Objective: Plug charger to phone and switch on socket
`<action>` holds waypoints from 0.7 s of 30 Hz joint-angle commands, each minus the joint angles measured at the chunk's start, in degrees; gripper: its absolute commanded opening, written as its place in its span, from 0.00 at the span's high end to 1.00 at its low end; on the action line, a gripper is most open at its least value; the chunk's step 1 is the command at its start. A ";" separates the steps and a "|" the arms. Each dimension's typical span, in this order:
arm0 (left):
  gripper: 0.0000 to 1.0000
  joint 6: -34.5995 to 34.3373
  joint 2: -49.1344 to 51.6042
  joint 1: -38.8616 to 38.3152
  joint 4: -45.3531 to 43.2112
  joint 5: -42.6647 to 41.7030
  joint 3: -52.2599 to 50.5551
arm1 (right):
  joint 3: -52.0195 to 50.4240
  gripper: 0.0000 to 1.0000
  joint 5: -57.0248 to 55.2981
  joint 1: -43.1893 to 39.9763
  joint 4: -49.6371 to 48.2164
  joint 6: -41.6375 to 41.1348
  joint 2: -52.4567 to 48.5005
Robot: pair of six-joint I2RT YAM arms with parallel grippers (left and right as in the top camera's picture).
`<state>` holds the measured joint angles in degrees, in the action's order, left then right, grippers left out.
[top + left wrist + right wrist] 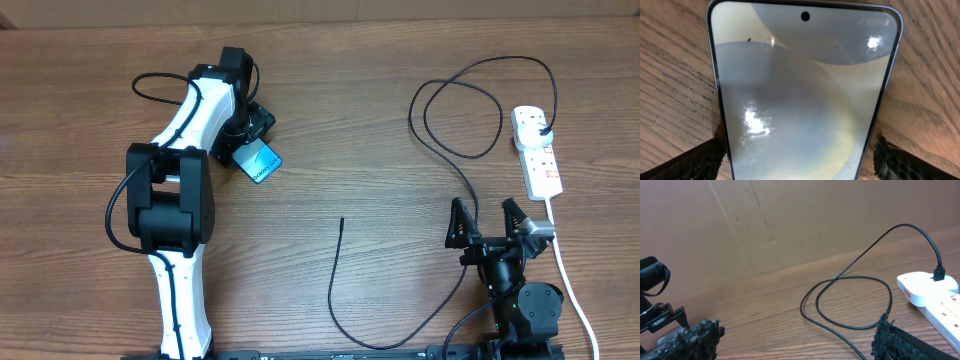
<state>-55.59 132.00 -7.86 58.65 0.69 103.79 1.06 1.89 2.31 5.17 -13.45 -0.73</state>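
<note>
Your right fingers [459,225] stand released and empty, parked just short of the socket [537,152]. The charger [338,250] lies loose on the counter [400,60], tip free mid-counter, far plug already seated in the socket. Your left fingers [690,162] are spread astride the phone [800,90], which lies flat just left of the middle, likely to steady it for plugging; no squeeze shows.

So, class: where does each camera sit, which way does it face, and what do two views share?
Overhead: above the table, facing down; left arm, right arm, phone, charger, socket.
Left wrist: on the left arm, facing down at the phone; fingertips flank it.
Right wrist: on the right arm, facing across the table; fingertips show.
Shared: overhead and right wrist show charger and socket.
</note>
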 commanded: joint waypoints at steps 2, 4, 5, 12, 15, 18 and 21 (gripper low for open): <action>0.01 -1.27 1.77 -0.04 -0.59 -0.31 -2.45 | -0.59 0.00 -0.76 0.31 -0.35 0.37 0.57; 0.00 -1.27 1.77 -0.04 -0.39 -0.31 -2.45 | -0.59 0.00 -0.76 0.31 -0.33 0.39 0.57; 0.00 -1.27 1.77 -0.04 -0.26 -0.33 -2.45 | -0.59 0.00 -0.76 0.31 -0.33 0.37 0.57; 0.00 -1.81 1.77 -0.04 1.03 -0.35 -2.45 | -0.59 0.00 -0.74 0.31 -0.35 0.37 0.57; 0.00 -1.86 1.77 0.00 1.29 -0.31 -2.45 | -0.59 0.00 -0.76 0.31 -0.35 0.37 0.57; 0.00 -1.88 1.77 0.00 1.27 -0.31 -2.45 | -0.59 0.00 -0.76 0.31 -0.33 0.37 0.57; 0.00 -1.88 1.77 0.00 1.18 -0.33 -2.45 | -0.59 0.00 -0.76 0.31 -0.35 0.37 0.57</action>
<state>-55.81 132.00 -7.86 59.77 0.75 103.72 1.06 1.89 2.31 5.15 -13.45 -0.73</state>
